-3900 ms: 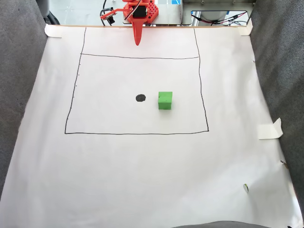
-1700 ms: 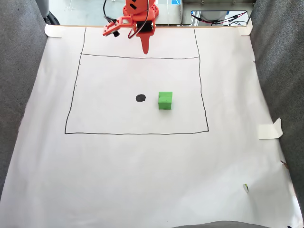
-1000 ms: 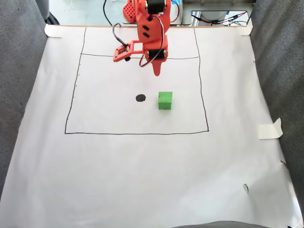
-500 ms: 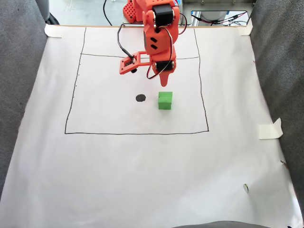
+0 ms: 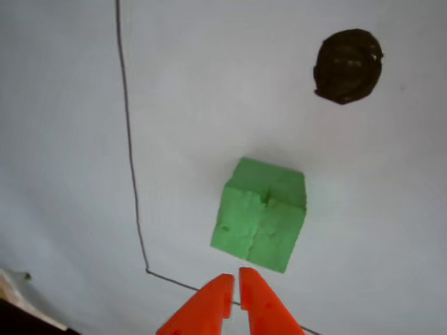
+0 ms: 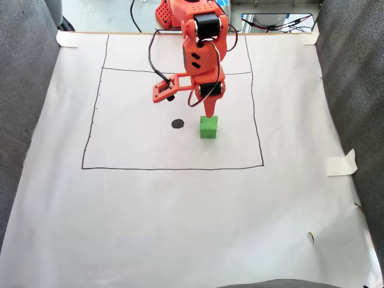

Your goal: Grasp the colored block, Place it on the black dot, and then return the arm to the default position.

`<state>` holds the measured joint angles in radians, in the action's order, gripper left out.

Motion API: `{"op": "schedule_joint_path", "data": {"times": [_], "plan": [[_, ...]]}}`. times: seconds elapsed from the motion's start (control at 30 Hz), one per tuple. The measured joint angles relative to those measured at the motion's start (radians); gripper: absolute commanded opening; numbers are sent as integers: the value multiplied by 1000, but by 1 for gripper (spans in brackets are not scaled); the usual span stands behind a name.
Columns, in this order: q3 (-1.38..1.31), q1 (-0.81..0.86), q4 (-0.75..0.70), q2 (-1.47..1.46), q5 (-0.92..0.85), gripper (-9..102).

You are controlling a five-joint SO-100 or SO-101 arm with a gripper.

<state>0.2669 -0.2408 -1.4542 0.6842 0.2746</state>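
The colored block is a small bright green cube resting on the white paper inside the drawn rectangle; the other view shows the block at centre. The black dot lies just left of it in the fixed view, and the dot is at the upper right in the other view. The orange arm reaches out from the far edge. Its gripper hangs just above the block's far side, jaws together and holding nothing. In the other view the gripper comes in from the bottom edge, its tips just short of the block.
A thin dark line frames a rectangle on the white paper. Grey fabric walls flank both sides. Cables and equipment sit beyond the far edge. A tape tab is at the right.
The arm has extended from the far edge toward the middle of the sheet, and the gripper has moved forward to just above the block. The block and the dot have not moved.
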Motion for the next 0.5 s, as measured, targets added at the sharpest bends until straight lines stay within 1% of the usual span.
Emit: {"op": "schedule_joint_path", "data": {"times": [0.07, 0.33, 0.5], "plan": [[-3, 0, -9, 0, 0, 14], [-5, 0, -71, 0, 0, 39], [-5, 0, -98, 0, -6, 40]]}}
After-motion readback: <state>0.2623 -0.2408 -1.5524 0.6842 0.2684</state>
